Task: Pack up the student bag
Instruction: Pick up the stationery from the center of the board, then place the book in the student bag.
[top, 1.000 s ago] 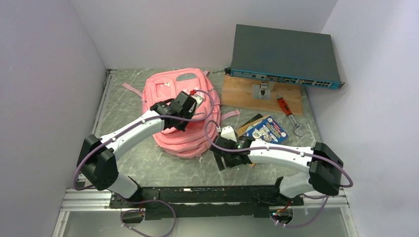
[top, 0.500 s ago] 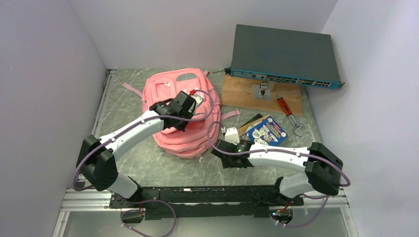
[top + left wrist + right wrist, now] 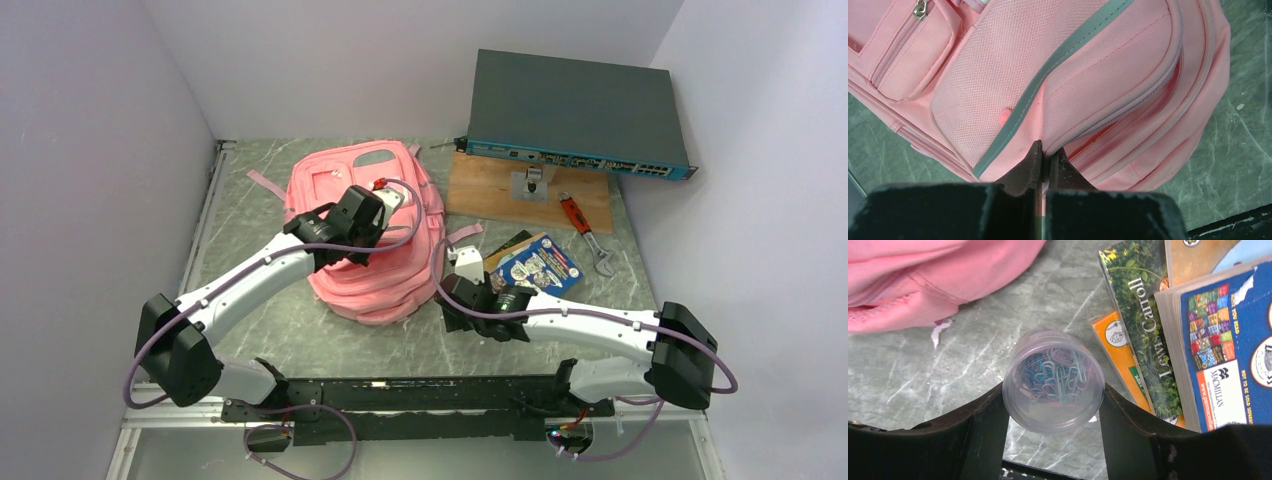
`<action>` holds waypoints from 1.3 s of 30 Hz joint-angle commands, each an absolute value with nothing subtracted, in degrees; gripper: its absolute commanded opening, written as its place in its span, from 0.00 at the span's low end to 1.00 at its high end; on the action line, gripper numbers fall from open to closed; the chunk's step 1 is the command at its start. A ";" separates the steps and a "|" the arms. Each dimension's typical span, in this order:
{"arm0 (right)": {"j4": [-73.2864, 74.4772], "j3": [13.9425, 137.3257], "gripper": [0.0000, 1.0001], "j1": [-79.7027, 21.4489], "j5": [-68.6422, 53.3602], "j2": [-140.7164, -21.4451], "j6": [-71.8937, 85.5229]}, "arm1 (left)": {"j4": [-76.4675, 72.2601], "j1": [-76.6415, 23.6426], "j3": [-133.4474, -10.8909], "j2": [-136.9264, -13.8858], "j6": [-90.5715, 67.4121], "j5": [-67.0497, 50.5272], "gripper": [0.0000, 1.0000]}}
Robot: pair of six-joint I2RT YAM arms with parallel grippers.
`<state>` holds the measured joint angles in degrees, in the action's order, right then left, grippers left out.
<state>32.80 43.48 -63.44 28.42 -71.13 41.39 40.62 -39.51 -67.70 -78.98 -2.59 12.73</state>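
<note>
The pink student bag (image 3: 335, 180) lies at the table's middle left; its mesh front pocket with grey trim (image 3: 1048, 70) fills the left wrist view. My left gripper (image 3: 1048, 155) (image 3: 388, 203) is shut, pinching the fabric edge of that pocket beside an open zipper. A clear round tub of coloured paper clips (image 3: 1053, 377) (image 3: 464, 264) is held above the table just right of the bag. My right gripper (image 3: 1053, 405) (image 3: 463, 275) is shut on it, a finger touching each side.
A stack of books (image 3: 540, 262) lies just right of the tub, with a Lewis Carroll book (image 3: 1143, 335) and a blue Macmillan book (image 3: 1228, 350). Behind them are a red wrench (image 3: 585, 228), a wooden board (image 3: 495, 185) and a dark network switch (image 3: 575, 110).
My right arm reached forward to the tub and its jaws closed onto it. The left arm rose slightly.
</note>
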 commanded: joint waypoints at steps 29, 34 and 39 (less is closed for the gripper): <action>-7.31 59.71 0.10 -50.67 1.55 -85.57 39.80 | 29.97 -39.32 -64.47 -68.70 -4.31 8.22 0.00; -13.16 60.38 0.11 -51.78 6.62 -89.65 37.55 | 27.57 -39.31 -62.97 -66.39 -4.30 5.02 0.00; -20.90 57.40 0.12 -52.61 7.91 -89.48 37.74 | 26.75 -39.31 -62.41 -66.08 -4.51 4.60 0.00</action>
<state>-8.01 57.74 -51.94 5.78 -91.09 37.56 34.92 -38.76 -61.12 -68.82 -2.63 8.97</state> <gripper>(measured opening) 0.613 0.042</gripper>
